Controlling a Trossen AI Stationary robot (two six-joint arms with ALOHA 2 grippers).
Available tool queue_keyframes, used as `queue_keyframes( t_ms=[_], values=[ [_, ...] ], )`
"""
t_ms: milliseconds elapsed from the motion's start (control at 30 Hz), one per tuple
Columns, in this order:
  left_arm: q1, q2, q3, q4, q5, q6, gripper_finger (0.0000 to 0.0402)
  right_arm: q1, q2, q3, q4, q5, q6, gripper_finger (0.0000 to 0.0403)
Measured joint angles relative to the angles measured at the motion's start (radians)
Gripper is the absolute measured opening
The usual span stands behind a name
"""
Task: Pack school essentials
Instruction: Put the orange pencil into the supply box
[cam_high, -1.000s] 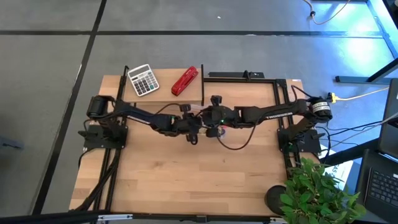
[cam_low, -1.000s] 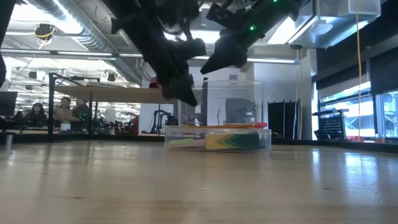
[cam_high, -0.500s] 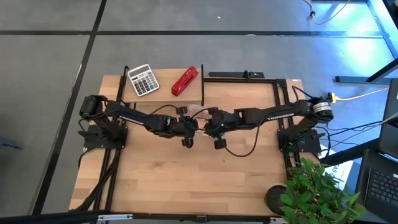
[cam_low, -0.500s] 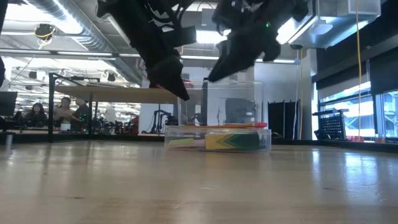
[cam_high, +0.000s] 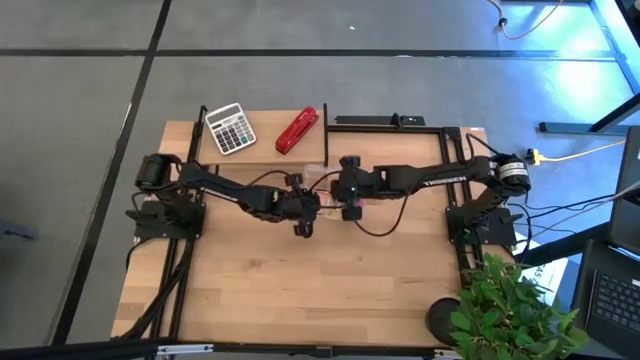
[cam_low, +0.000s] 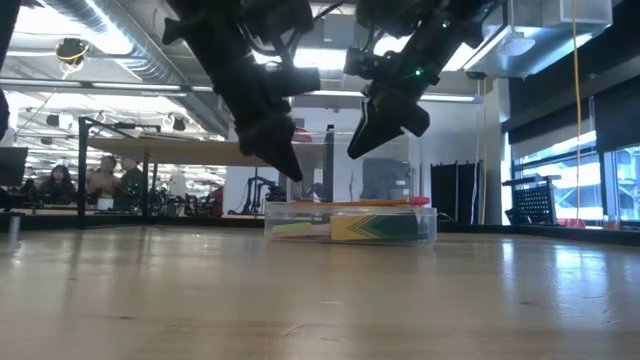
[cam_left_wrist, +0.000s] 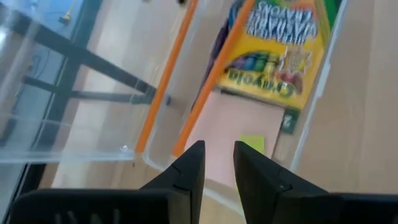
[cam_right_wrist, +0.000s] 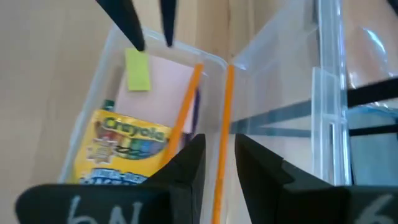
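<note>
Both claws (cam_left_wrist: 217, 163) (cam_right_wrist: 219, 160) narrow and empty above yellow-green crayon box (cam_right_wrist: 127, 151), pink sticky-note pad (cam_right_wrist: 163, 84), orange pencil (cam_right_wrist: 185, 106).

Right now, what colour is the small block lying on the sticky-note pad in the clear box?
Yellow-green block on the pink pad; right wrist view shows it best.

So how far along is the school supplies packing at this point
Mostly packed: the crayon box, pink sticky-note pad, yellow block and orange pencil lie in the clear case. Neither gripper holds anything; the left gripper and right gripper hover above it, fingers slightly apart. Its lid stands open, so closing seems left. Scissors aren't visible.
</note>
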Motion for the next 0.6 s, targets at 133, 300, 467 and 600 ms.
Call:
queue_keyframes(
  t_ms=[133,300,467,600],
  values=[
    [0.020,0.027,0.001,0.007,0.000,0.013,0.0078,-0.008,0.000,0.000,0.000,0.002,-0.002,0.0090],
    [0.055,0.048,0.000,0.030,0.043,0.061,0.0078,-0.008,0.000,0.000,0.000,0.001,-0.003,0.0090],
    [0.079,0.063,0.000,0.065,0.113,0.086,0.0078,-0.008,0.000,0.000,0.005,0.001,-0.003,0.0090],
    [0.095,0.075,-0.001,0.073,0.118,0.126,0.0078,-0.008,0.000,0.001,0.007,-0.001,-0.003,0.0090]
  ],
)
